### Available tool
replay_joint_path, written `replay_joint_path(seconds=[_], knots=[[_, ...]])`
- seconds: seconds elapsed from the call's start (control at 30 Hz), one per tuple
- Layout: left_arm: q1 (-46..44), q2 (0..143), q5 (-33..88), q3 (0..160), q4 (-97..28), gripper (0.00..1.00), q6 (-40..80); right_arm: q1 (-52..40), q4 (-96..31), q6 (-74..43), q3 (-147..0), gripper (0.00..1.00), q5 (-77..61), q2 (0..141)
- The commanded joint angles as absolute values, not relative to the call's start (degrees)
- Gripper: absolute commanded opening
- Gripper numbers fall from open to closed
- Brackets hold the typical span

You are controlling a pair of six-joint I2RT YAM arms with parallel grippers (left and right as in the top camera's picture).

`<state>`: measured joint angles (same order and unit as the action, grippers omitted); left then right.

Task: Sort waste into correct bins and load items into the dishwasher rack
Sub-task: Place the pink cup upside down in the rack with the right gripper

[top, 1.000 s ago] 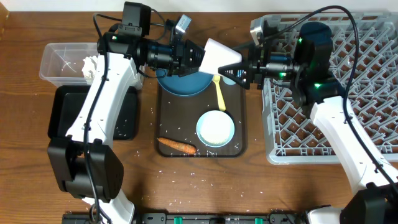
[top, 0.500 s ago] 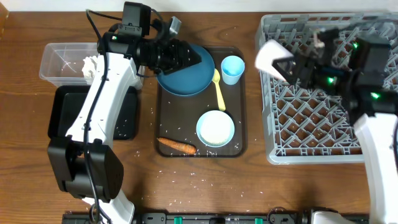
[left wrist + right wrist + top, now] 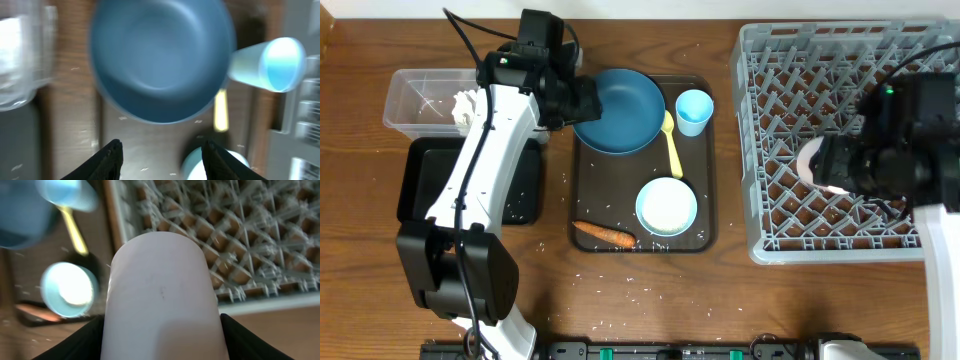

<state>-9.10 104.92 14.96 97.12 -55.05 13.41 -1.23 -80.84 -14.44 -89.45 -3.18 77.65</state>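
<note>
My right gripper (image 3: 828,164) is shut on the pinkish-white cup (image 3: 812,160) and holds it over the grey dishwasher rack (image 3: 790,60). In the right wrist view the cup (image 3: 162,290) fills the space between the fingers (image 3: 82,342). My left gripper (image 3: 588,100) is open and empty at the left edge of the dark blue plate (image 3: 625,112), above it in the left wrist view (image 3: 160,60). The light blue cup (image 3: 694,110), yellow spoon (image 3: 672,150), light blue bowl (image 3: 666,206) and carrot (image 3: 605,234) lie on the brown serving tray (image 3: 708,215).
The clear tub (image 3: 415,92) with a white tissue (image 3: 466,106) stands at the far left, with the black tray (image 3: 420,190) in front of it. Rice grains are scattered on the table around the serving tray.
The right gripper has carried the pinkish-white cup from over the serving tray to over the rack. The left gripper has drawn back left to the plate's edge.
</note>
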Motion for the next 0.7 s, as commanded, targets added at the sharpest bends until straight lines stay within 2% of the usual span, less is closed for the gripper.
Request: replay_joint_path(seconds=[0.0,0.47,0.6,0.67], knots=[[-9.08,105.12,6.85,97.73,-56.23,0.53,11.55,-1.80,-81.89,-14.44,-89.41,0.67,1.50,82.67],[-9.08,105.14,5.93,96.33,-56.73,0.54,9.85,-3.29,-81.97,-8.80,-89.38,0.70,-4.82,103.13],[-9.17,105.14,5.96,96.33,-56.69,0.54,9.85,-4.34,-81.76,-8.67,-89.10,0.72,-4.95,106.32],[-9.52,105.14,5.93,96.33,-56.53,0.54,9.85,-4.69,-81.60,-8.69,-89.08,0.77,-4.95,107.57]])
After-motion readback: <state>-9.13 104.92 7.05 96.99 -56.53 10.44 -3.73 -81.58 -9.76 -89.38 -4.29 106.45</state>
